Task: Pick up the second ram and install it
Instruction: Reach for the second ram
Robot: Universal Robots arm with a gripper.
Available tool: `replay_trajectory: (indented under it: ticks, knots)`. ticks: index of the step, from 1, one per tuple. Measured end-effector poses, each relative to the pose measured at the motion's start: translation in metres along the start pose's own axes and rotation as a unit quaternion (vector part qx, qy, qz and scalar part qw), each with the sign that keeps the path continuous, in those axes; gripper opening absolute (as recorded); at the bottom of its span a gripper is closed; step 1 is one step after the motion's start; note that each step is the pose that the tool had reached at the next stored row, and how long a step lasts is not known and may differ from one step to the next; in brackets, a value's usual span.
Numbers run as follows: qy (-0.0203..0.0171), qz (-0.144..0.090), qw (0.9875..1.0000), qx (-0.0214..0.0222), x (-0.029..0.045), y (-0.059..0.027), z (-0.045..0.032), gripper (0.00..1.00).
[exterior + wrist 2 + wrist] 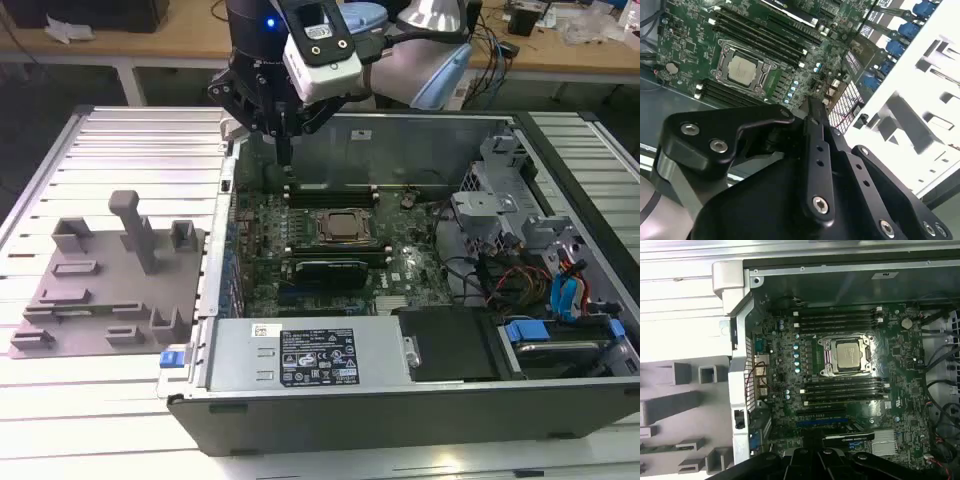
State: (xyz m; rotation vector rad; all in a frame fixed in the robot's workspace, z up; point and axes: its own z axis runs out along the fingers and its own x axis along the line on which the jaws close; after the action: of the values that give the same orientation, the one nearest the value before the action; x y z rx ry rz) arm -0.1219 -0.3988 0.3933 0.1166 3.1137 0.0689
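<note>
- Exterior view puts my hand over the open computer case, just inside its far wall.
- My fingers point straight down and are drawn together. In the second wrist view the black linkages on both sides fold in onto one narrow bar, with no gap between them.
- Straight beneath my fingertips is one end of a row of black memory slots, the row that runs along the far wall. The tips are well above it, and they do not touch.
- As for the ram, I cannot tell whether it is pinched between my fingers, since the tips are seen edge-on. I also cannot tell it apart from the slots below them.
- Just past that row, away from my hand, the processor lies flat in its metal frame on the green board.
- A second row of slots sits on the far side of the processor from my hand.
- A grey plate with upright blocks lies outside the case, well off to the side of my hand, on the exterior view's left. It rests on the white ribbed table.
- A metal box with a label sits along the case edge farthest from my hand.
</note>
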Motion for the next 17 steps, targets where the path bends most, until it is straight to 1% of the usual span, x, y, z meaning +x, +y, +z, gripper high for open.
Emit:
replay_trajectory:
  ticks: [1, 3, 5, 6, 10, 13, 15, 16, 17]
  knots:
    - [0.0000, 0.000, 1.0000, 0.0000, 0.0011, -0.0001, -0.0001, 0.08]
    - [0.0000, 0.000, 1.0000, 0.0000, 0.0075, -0.0006, -0.0002, 0.08]
    - [-0.0003, 0.000, 1.0000, 0.0000, 0.0204, -0.0015, -0.0005, 0.08]
    - [-0.0003, 0.000, 1.0000, 0.0000, 0.0239, -0.0018, -0.0006, 0.08]
    - [-0.0003, 0.000, 1.0000, 0.0000, 0.0335, -0.0025, -0.0009, 0.08]
    - [-0.0004, 0.000, 1.0000, 0.0000, 0.0468, -0.0035, -0.0012, 0.08]
    - [-0.0005, 0.000, 1.0000, 0.0000, 0.0578, -0.0043, -0.0015, 0.08]
    - [-0.0005, 0.000, 1.0000, 0.0000, 0.0615, -0.0046, -0.0015, 0.08]
    - [-0.0005, 0.000, 1.0000, 0.0000, 0.0628, -0.0047, -0.0016, 0.08]
